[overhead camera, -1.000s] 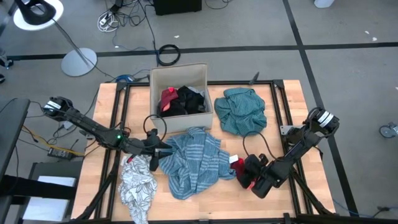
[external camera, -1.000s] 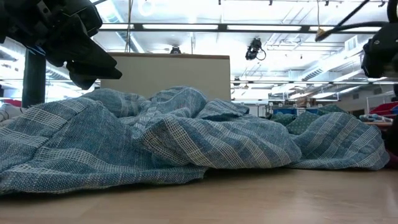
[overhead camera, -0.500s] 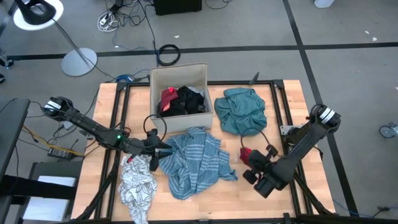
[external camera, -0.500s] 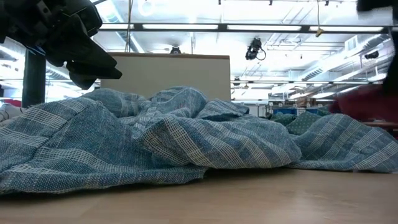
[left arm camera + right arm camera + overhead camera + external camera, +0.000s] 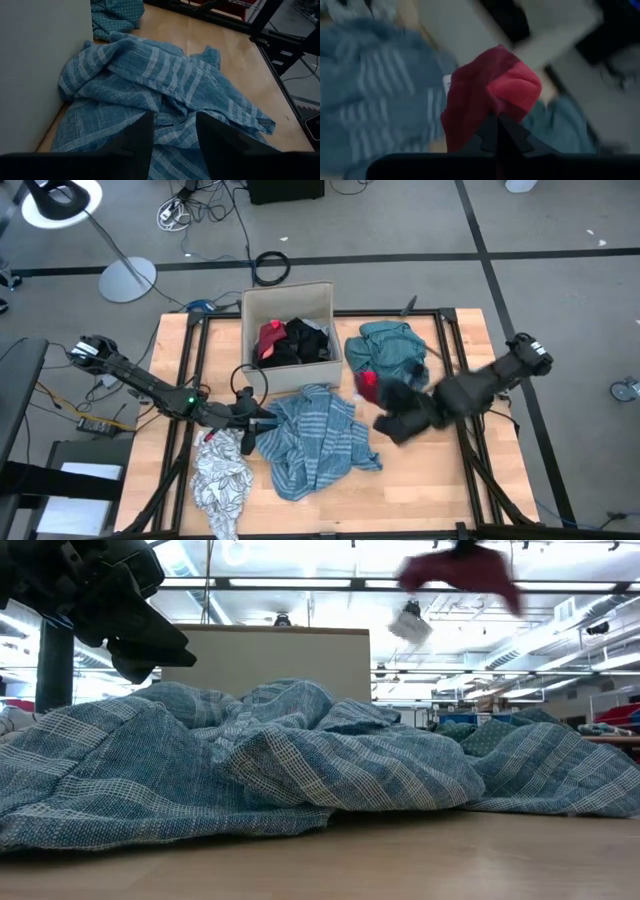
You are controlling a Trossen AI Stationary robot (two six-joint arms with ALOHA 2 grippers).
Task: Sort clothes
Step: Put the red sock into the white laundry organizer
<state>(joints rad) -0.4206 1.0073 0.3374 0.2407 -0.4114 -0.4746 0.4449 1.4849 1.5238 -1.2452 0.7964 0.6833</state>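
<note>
My right gripper (image 5: pixel 375 395) is shut on a red garment (image 5: pixel 490 97), lifted high above the table between the blue-striped cloth (image 5: pixel 310 440) and the teal cloth (image 5: pixel 390 355); the red garment also shows in the low view (image 5: pixel 460 570). My left gripper (image 5: pixel 172 135) is open just above the blue-striped cloth's left edge (image 5: pixel 262 420). A white-grey patterned piece (image 5: pixel 222 480) lies flat at the near left. The tan box (image 5: pixel 288 330) holds red and black pieces. My right gripper pinches a bunched fold of the red garment (image 5: pixel 492 112) between its two fingers. The garment is lifted clear of the table, bunched in front of the fingertips in the right wrist view.
The box stands at the table's far middle. The teal cloth lies at the far right. Bare wood shows at the near right (image 5: pixel 430 480). Cables (image 5: pixel 245 385) loop near the left arm.
My right gripper has risen from the table's near right and swung toward the far edge and the box, carrying the red garment clear of the table. My left gripper has kept still.
</note>
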